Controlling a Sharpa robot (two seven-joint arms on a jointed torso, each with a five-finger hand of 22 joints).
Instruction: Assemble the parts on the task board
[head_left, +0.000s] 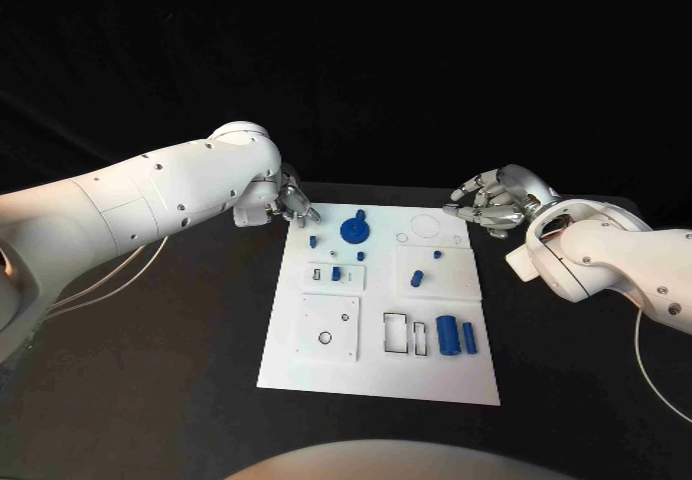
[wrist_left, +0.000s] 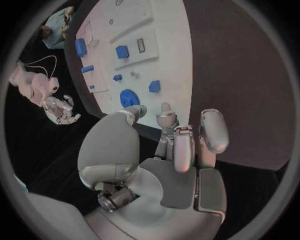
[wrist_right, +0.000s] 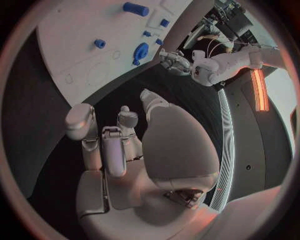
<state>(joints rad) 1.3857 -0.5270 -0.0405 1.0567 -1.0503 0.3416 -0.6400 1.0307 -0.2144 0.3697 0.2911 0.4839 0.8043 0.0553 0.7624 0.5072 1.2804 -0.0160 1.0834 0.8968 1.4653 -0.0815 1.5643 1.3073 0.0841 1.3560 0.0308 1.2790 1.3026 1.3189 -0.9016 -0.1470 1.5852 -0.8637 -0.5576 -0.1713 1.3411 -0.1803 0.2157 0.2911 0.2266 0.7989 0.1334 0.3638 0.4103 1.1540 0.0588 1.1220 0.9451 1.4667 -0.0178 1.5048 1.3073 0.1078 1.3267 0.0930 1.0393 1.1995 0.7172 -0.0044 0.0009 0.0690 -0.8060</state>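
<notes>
The white task board (head_left: 379, 375) lies in the middle of the black table. On it are blue parts: a round disc with a knob (head_left: 355, 231) near the far edge, several small pieces around (head_left: 415, 278), and two cylinders (head_left: 449, 334) side by side at the right. My left hand (head_left: 293, 206) hovers by the board's far left corner, fingers apart and empty. My right hand (head_left: 493, 203) is off the far right corner, also empty. The left wrist view shows the left hand (wrist_left: 181, 150) above the board's edge (wrist_left: 172, 60), close to the disc (wrist_left: 128, 96). The right wrist view shows the right hand (wrist_right: 125, 145) over the table beside the board (wrist_right: 69, 40).
Empty rectangular slots (head_left: 395, 332) and a raised square plate (head_left: 329, 327) lie on the board's near half. A thin cable (head_left: 123, 268) hangs under my left arm. Black table surrounds the board on all sides.
</notes>
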